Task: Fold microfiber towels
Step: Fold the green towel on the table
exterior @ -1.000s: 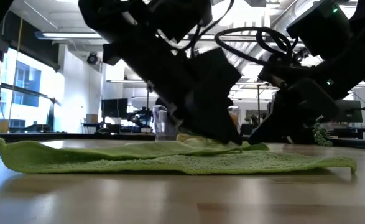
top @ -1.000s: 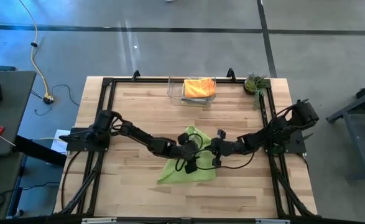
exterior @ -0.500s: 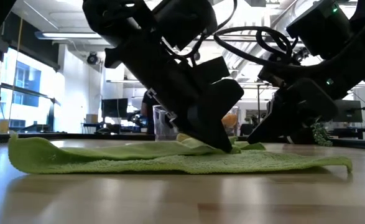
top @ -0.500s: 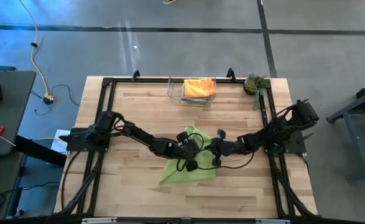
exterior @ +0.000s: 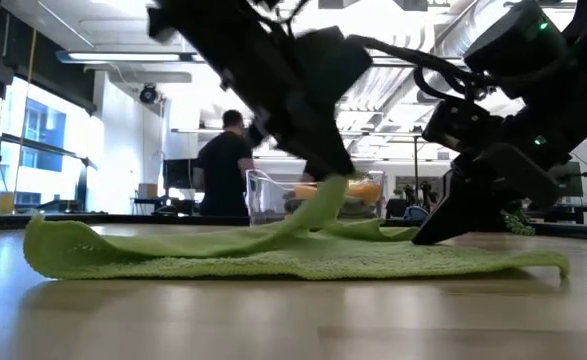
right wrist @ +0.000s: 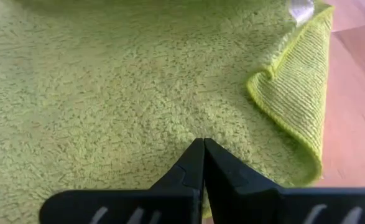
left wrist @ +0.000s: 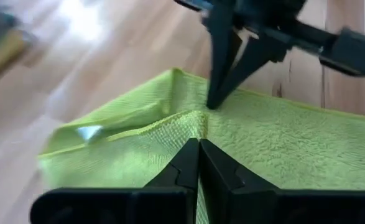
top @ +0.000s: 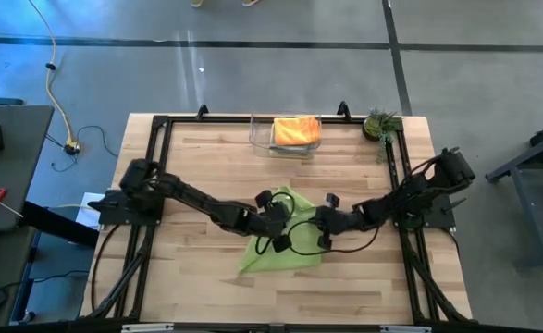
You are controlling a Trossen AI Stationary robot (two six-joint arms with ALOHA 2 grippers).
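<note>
Your left gripper [top: 281, 220] is pinched on the lime green towel [top: 285, 248] at centre frame, lifting a fold. Your right gripper [top: 314, 220], jaws together, presses the towel just right of it. The orange towel [top: 296, 129] sits in the clear bin [top: 260, 139], upper centre.

Lime green towel [top: 280, 242], orange towel [top: 296, 129], pale wood table [top: 364, 277], dark arms.

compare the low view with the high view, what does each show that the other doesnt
Only the low view shows a person in the room behind, and the lime green towel pulled up off the table by the shut left end effector. Only the high view shows both arm bases. Both show the right end effector pressed shut on the towel.
</note>
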